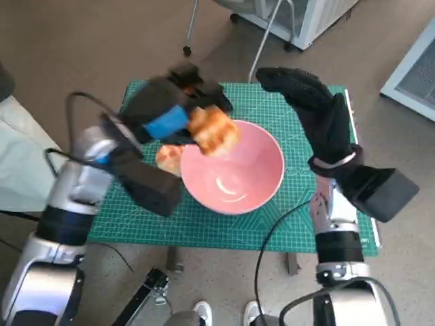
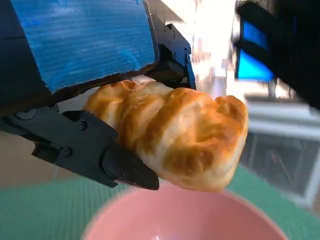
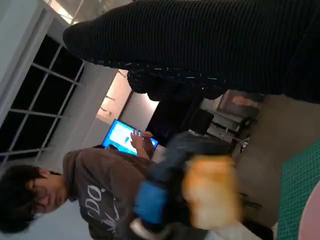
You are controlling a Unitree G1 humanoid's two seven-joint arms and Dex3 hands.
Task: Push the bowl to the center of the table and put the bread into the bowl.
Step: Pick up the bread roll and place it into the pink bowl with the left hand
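Bread [image 1: 213, 130] pinched in left hand [image 1: 166, 112] above pink bowl [image 1: 262, 180]; best released low, over bowl centre; right hand [image 1: 319, 112] spread, idle.

Daylit, motion blur, bg glare.

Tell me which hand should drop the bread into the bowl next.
Left. The left hand already grips a bread piece over the pink bowl rim; the right hand holds nothing, off beside the bowl.
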